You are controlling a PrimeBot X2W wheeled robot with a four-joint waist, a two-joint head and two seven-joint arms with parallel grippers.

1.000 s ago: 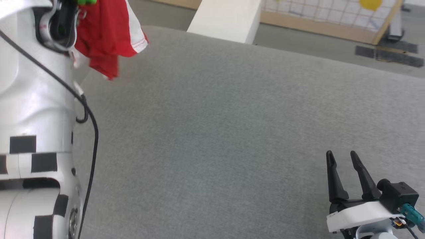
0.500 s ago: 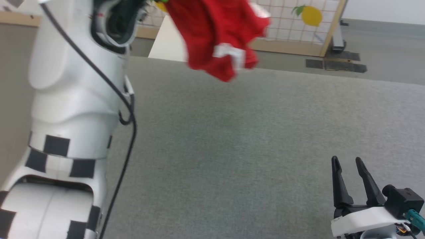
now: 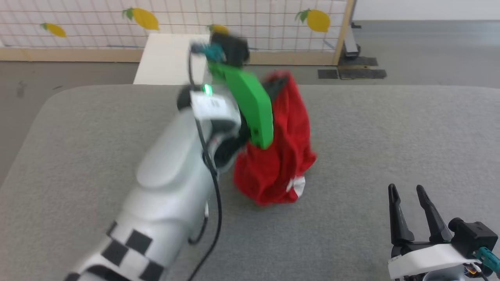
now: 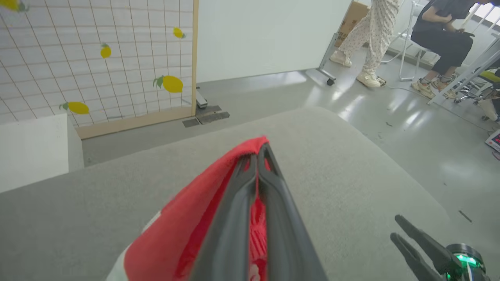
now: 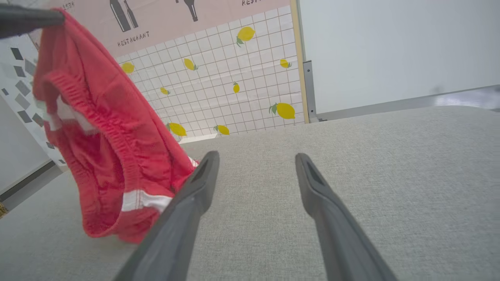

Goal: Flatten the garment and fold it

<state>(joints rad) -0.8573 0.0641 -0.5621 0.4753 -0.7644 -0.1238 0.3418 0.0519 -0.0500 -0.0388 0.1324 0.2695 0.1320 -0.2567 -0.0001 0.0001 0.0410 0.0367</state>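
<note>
Over the middle of the grey table (image 3: 390,125), the left gripper (image 4: 259,151) clamps the red garment (image 3: 289,156), which hangs bunched, its lower folds apparently touching the surface. At near right, the right gripper (image 3: 405,188) rests with jaws parted, empty.

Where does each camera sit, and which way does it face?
Head view: on the head, facing forward and down at the grey table; shows left forearm, garment, right gripper.
Left wrist view: on the left arm, facing along the left gripper, shut on the garment, toward the lemon screen.
Right wrist view: low over the table, facing along its open gripper.
Shared: garment and table in all three.
</note>
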